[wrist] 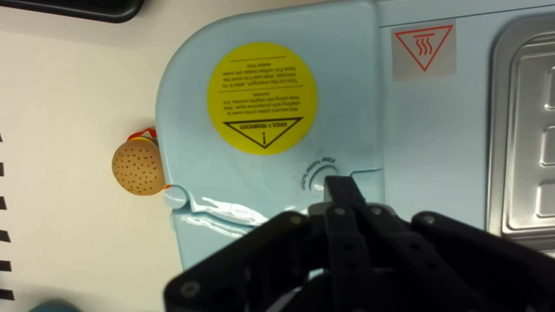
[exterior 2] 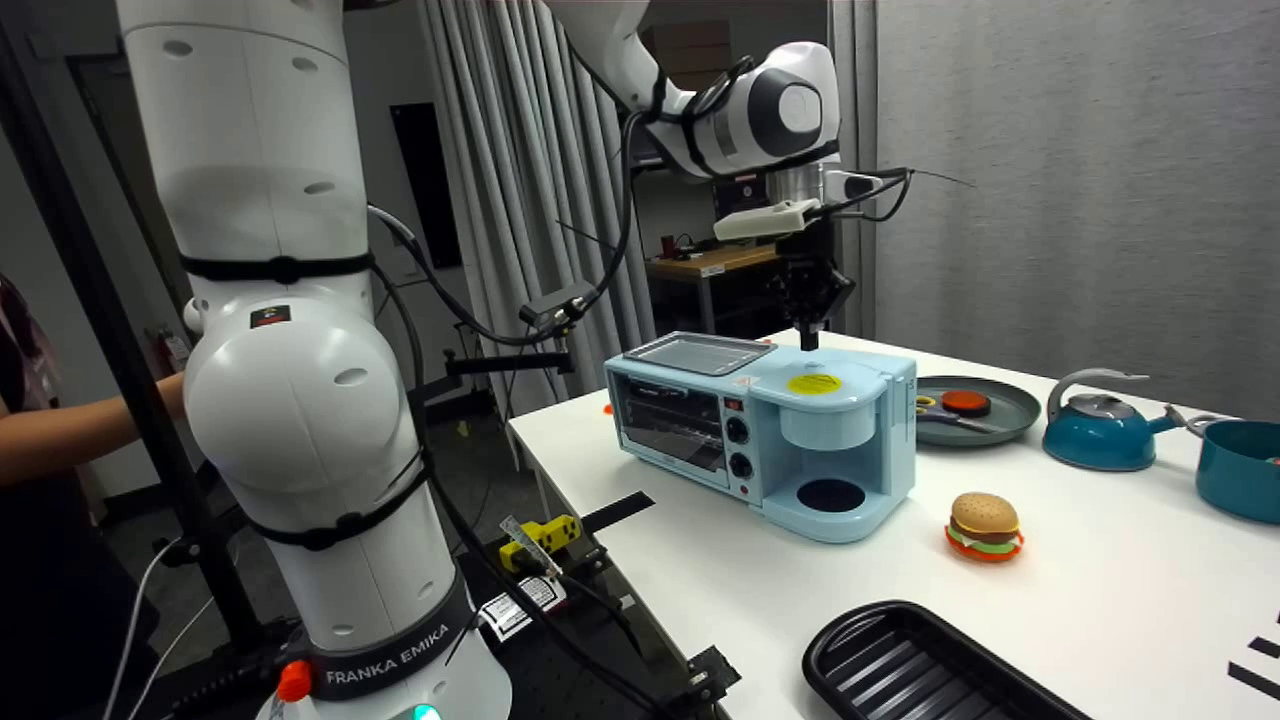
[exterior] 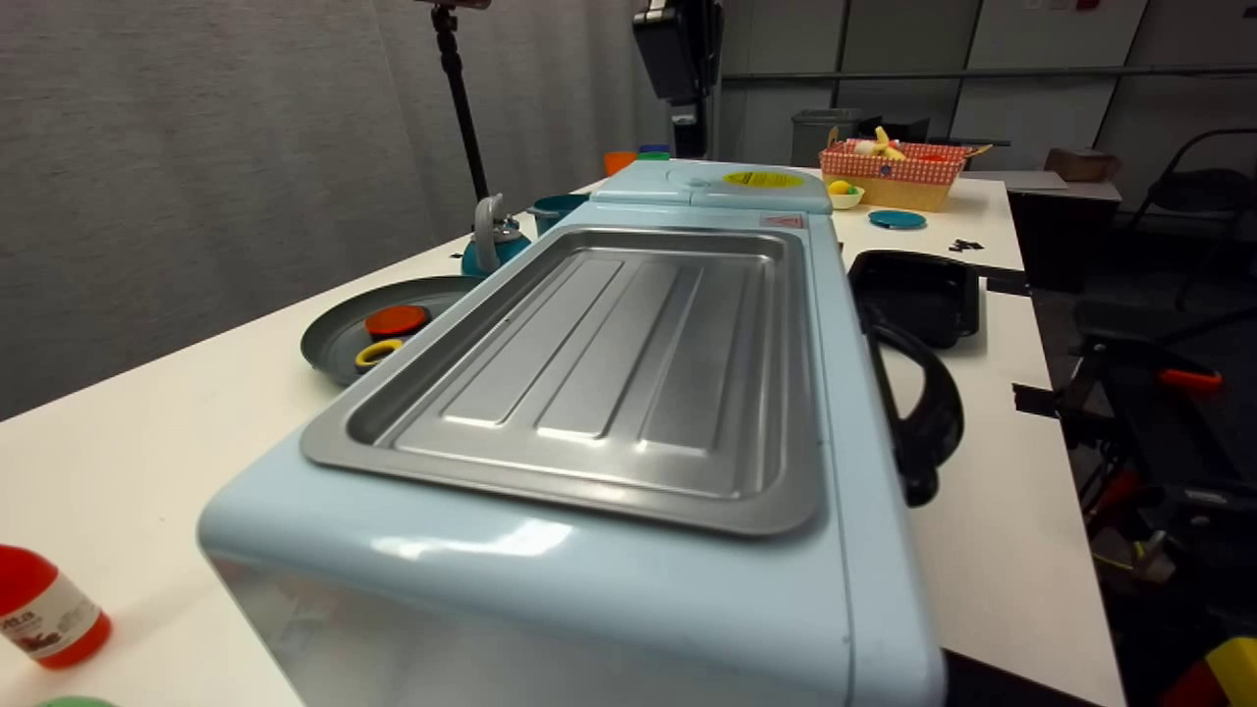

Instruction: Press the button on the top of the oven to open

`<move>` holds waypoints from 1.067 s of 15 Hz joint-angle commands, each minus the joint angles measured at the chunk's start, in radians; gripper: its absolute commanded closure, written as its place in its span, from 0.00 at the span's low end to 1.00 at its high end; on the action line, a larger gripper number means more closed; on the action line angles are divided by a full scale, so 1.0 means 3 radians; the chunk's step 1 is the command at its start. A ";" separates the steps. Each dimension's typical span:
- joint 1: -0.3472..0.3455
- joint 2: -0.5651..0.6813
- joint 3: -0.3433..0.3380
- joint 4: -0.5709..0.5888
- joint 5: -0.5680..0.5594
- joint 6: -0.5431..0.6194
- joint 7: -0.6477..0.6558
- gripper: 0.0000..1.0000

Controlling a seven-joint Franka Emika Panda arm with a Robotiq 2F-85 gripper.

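Wrist view: right of centre, the gripper (wrist: 345, 189) is seen with its fingertips pressed together, over the edge of a round button (wrist: 318, 182); whether contact is made cannot be told. In an exterior view, the pale-blue oven (exterior 2: 766, 440) is shown right of centre.

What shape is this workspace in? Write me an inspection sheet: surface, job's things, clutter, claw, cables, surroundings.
Surface: white table, black tape at its edge.
Job's things: pale-blue oven upright; filter holder button and metal tray on top.
Clutter: burger, black tray, kettle, teal pot, pan holding scissors and a red disc; red bottle.
Claw: shut, over the oven, hiding part of the button in the wrist view; contact cannot be told.
Cables: black cable looping off the arm; yellow power strip near it.
Surroundings: grey curtain; a person's forearm at the edge of an exterior view.
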 commanded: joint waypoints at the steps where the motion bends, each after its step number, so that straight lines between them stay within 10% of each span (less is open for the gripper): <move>1: -0.0014 0.0019 -0.0025 -0.0005 0.0119 0.0076 -0.0073 1.00; 16: -0.0046 0.0144 -0.0052 -0.0011 0.0224 0.0062 -0.0113 1.00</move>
